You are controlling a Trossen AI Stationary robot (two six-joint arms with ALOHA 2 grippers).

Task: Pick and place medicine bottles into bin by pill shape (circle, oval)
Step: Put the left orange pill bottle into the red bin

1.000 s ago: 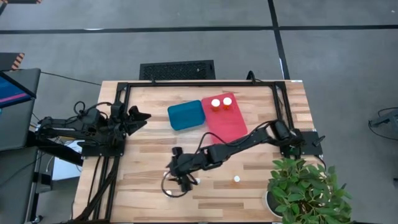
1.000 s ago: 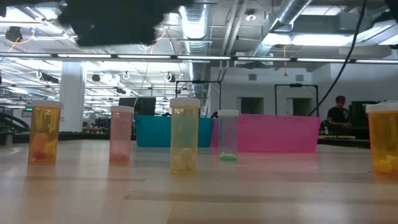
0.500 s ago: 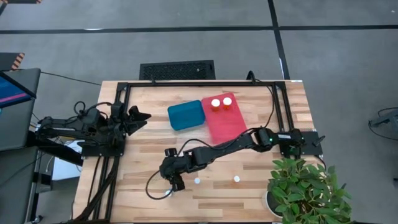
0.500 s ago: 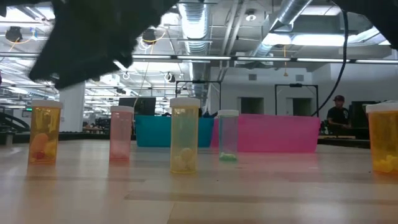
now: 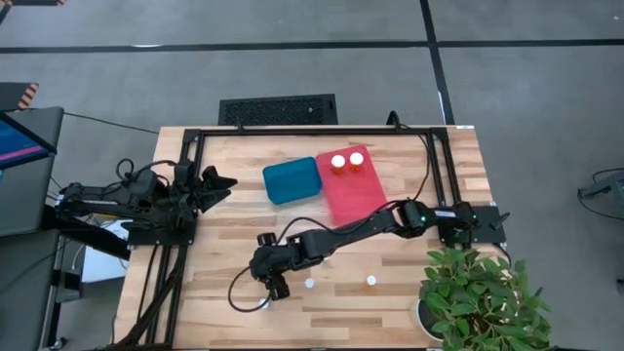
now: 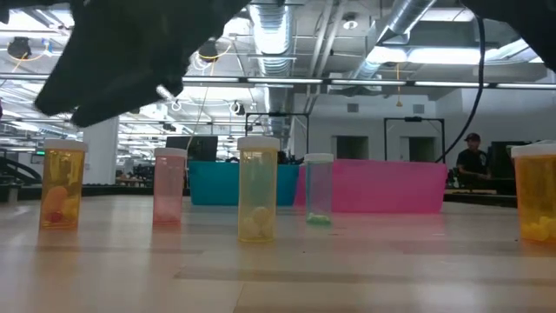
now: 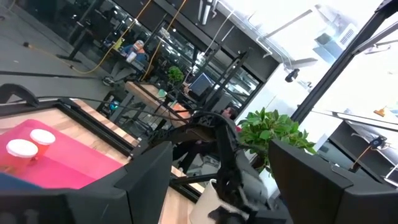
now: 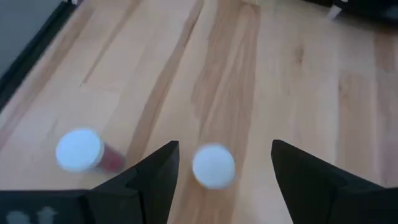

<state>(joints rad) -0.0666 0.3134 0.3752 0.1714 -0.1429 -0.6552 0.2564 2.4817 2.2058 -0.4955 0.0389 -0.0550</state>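
I can read no text, label, brand or number anywhere from here. The medicine bottles (image 6: 257, 202) show bare sides to me, and their white caps carry no marks.

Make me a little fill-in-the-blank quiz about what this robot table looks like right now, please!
1. Two white-capped bottles already stand in the ____ bin.
2. The blue bin holds ____ bottles.
3. The right hand hovers with its fingers ____ over a white bottle cap.
4. The potted plant stands at the table's corner nearest the ____ arm.

Answers: pink; no; open; right
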